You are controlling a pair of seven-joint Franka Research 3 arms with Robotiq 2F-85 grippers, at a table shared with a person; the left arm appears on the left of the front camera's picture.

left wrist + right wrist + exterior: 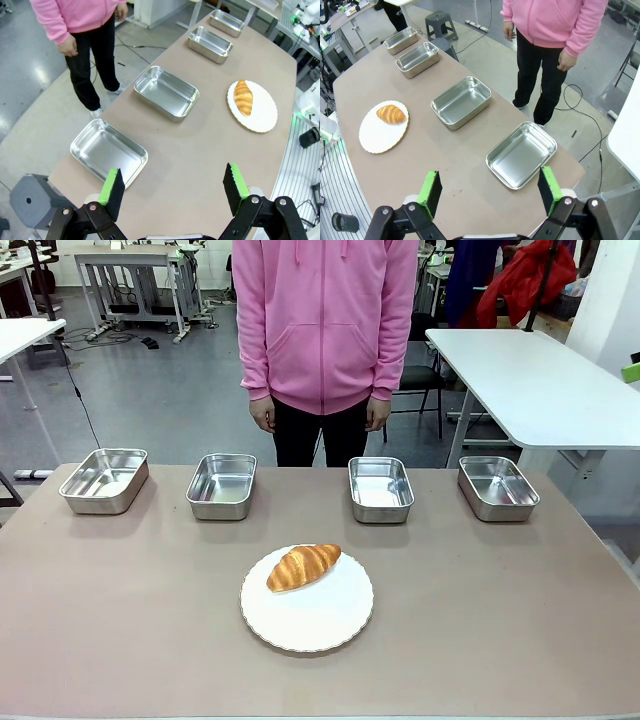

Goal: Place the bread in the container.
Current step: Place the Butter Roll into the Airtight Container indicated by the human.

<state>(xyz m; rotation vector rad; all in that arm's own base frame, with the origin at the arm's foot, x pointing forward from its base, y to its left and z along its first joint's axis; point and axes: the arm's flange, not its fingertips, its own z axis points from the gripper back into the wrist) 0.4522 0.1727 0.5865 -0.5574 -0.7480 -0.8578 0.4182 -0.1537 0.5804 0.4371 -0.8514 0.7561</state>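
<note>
Sitting on a round white plate (320,625) near the middle of the bench (480,620), the bread (303,566) is golden brown and lies on the plate's far part. Behind the plate, four shiny metal trays stand apart in a row, all empty: the first container (104,480) at the left end, the second container (221,485), the third container (381,488), and the fourth container (498,487) at the right end. The bread touches none of them. A person (325,320) in a pink top stands at the far side, arms down. The left hand (173,169) hangs above the bench's left end, fingers wide apart, holding nothing. The right hand (489,171) hangs above the right end, also spread wide and holding nothing.
</note>
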